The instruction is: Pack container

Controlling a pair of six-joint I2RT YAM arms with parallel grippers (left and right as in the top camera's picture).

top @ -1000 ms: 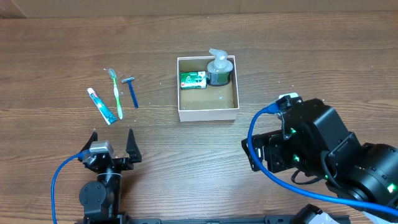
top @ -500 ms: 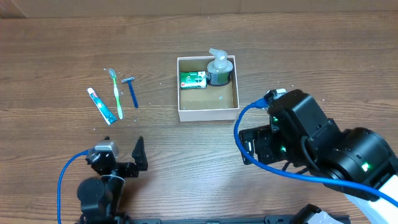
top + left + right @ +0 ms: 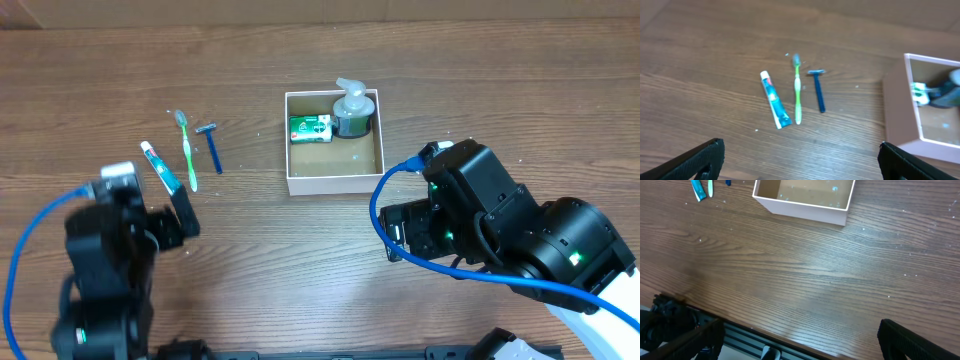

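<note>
The container [image 3: 335, 184], a square white-walled box with a brown inside, sits at mid-table. It holds a green-and-white packet [image 3: 310, 128] and a pump bottle [image 3: 353, 112]. A toothpaste tube [image 3: 160, 167], a green toothbrush [image 3: 187, 150] and a blue razor [image 3: 212, 146] lie on the table to its left. My left gripper [image 3: 800, 152] is open and empty, just in front of the three toiletries [image 3: 797, 90], with the box wall [image 3: 900, 110] at its right. My right gripper [image 3: 800, 330] is open and empty over bare wood near the front edge, short of the container [image 3: 805, 205].
The wooden table [image 3: 480, 90] runs across the view. Its front edge and a metal rail [image 3: 755, 340] lie under my right gripper. Blue cables trail from both arms. My bulky right arm [image 3: 500, 230] stands front right of the box.
My left arm has swung up and left from the front edge toward the toothpaste and toothbrush. My right arm has shifted a little left toward the container. The objects have not moved.
</note>
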